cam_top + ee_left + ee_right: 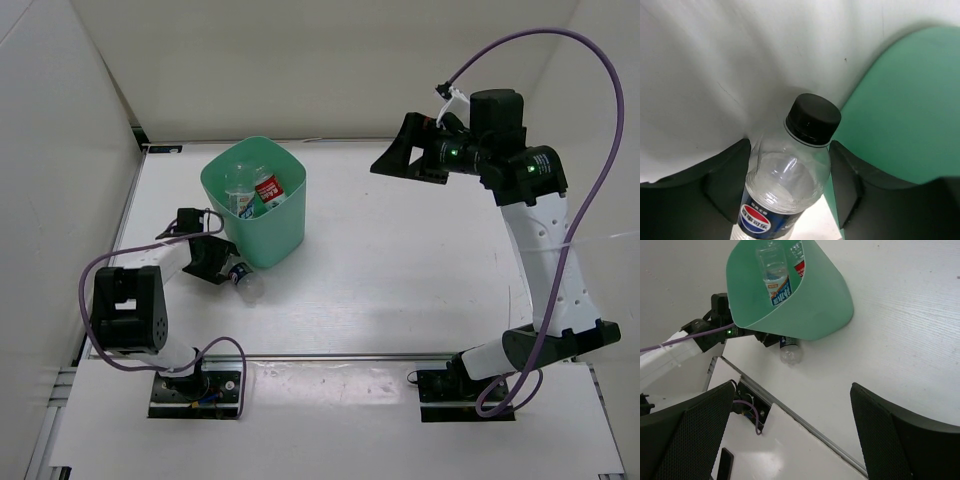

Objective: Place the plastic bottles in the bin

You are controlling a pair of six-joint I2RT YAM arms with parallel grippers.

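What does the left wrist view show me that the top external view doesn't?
Only left wrist: the Pepsi bottle close up, its black cap and logo, between the fingers of the left gripper. Only top external: two bottles already inside the bin, and the right gripper raised far to the right. Both: the Pepsi bottle right beside the bin's green wall.

You're looking at a white table (400,270) boxed in by 3 plain white panels: 1 at its far edge (320,60), 1 along its left side (50,150), 1 along its right (630,170). A metal rail (350,356) lines its near edge.
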